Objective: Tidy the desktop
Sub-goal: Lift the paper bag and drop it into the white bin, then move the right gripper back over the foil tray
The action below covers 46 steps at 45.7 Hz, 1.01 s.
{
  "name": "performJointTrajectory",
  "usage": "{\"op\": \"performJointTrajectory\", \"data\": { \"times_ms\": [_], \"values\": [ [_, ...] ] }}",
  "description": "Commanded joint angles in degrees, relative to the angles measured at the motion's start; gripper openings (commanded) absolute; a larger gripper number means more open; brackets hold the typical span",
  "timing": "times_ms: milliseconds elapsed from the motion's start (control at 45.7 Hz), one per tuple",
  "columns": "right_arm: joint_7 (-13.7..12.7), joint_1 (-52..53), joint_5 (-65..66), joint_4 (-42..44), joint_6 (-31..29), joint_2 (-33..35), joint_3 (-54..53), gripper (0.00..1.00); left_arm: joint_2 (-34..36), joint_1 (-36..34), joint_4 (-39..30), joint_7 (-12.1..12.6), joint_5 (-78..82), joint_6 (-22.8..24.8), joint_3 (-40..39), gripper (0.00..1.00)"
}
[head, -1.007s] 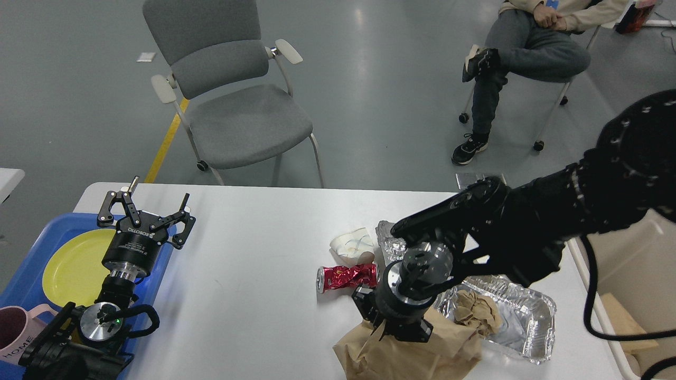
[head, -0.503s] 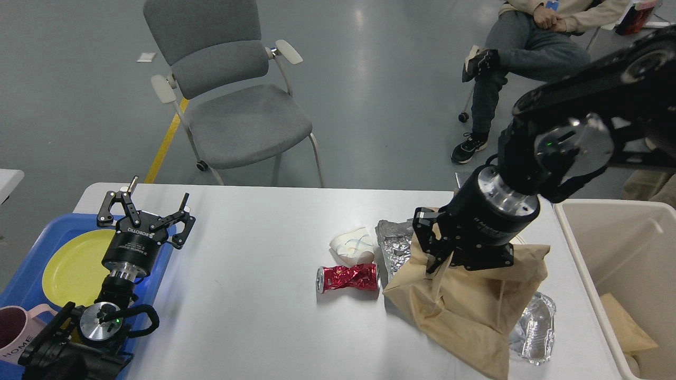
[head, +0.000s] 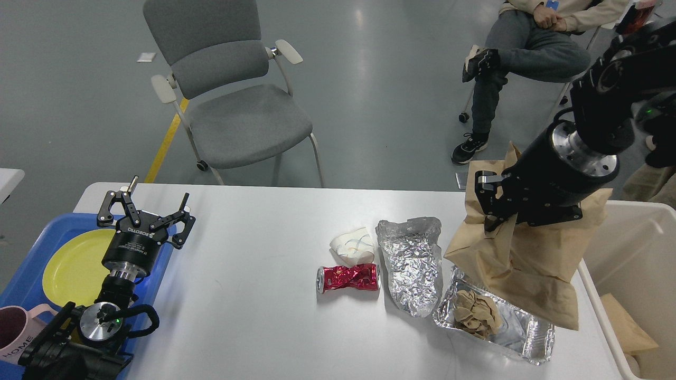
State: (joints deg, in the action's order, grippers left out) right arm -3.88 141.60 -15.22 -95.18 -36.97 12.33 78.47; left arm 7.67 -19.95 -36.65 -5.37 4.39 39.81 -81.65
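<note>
Head view: right gripper (head: 494,211) clamped on limp, light paper bag (head: 523,264) at its crumpled top, above desk (head: 253,295) right edge; left gripper (head: 145,211) spread wide, empty.

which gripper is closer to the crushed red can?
Right. The right gripper holds the paper bag up right of the crushed red can; the left gripper sits open far left, over the blue tray.

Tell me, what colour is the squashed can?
Shiny red can, seen best in the head view.
</note>
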Motion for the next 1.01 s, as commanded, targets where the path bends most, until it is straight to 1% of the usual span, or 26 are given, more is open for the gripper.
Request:
{"op": "performJointTrajectory", "data": {
  "times_ms": [0, 109, 219, 306, 350, 438, 635, 744, 832, 919, 985],
  "values": [
    [-0.2, -1.8, 0.2, 4.4, 2.2, 1.0, 6.7, 0.0, 0.0, 0.1, 0.0, 0.0, 0.0, 0.0, 0.0, 0.96],
    [-0.2, -8.4, 0.5, 11.5, 6.0, 5.9, 12.7, 0.0, 0.0, 0.1, 0.0, 0.0, 0.0, 0.0, 0.0, 0.96],
    [-0.2, -16.8, 3.4, 21.0, 8.4, 14.0, 13.2, 0.0, 0.0, 0.1, 0.0, 0.0, 0.0, 0.0, 0.0, 0.96],
    [-0.2, -24.9, 4.1, 29.3, 10.1, 19.8, 11.1, 0.0, 0.0, 0.1, 0.0, 0.0, 0.0, 0.1, 0.0, 0.96],
    [-0.1, -30.7, 4.2, 34.0, 11.6, 22.2, 8.5, 0.0, 0.0, 0.1, 0.0, 0.0, 0.0, 0.0, 0.0, 0.96],
    [-0.1, -41.9, 4.3, 42.2, 15.3, 24.7, 3.9, 0.0, 0.0, 0.1, 0.0, 0.0, 0.0, 0.0, 0.0, 0.96],
    [-0.1, -68.5, 4.2, 63.0, 23.5, 24.0, -8.1, 0.0, 0.0, 0.1, 0.0, 0.0, 0.0, 0.0, 0.0, 0.96],
    [-0.1, -82.6, 4.2, 73.9, 30.2, 19.8, -15.2, 0.0, 0.0, 0.1, 0.0, 0.0, 0.0, 0.0, 0.0, 0.96],
    [-0.1, -92.2, 4.0, 81.8, 35.5, 15.5, -16.5, 0.0, 0.0, 0.1, 0.0, 0.0, 0.0, 0.0, 0.0, 0.96],
    [-0.5, -99.1, 3.4, 88.2, 38.5, 12.0, -16.7, 0.0, 0.0, 0.1, 0.0, 0.0, 0.0, 0.0, 0.0, 0.96],
    [-0.6, -103.4, 3.3, 91.2, 39.7, 10.3, -16.9, 0.0, 0.1, 0.1, 0.0, 0.0, 0.0, 0.0, 0.0, 0.96]
  ]
}}
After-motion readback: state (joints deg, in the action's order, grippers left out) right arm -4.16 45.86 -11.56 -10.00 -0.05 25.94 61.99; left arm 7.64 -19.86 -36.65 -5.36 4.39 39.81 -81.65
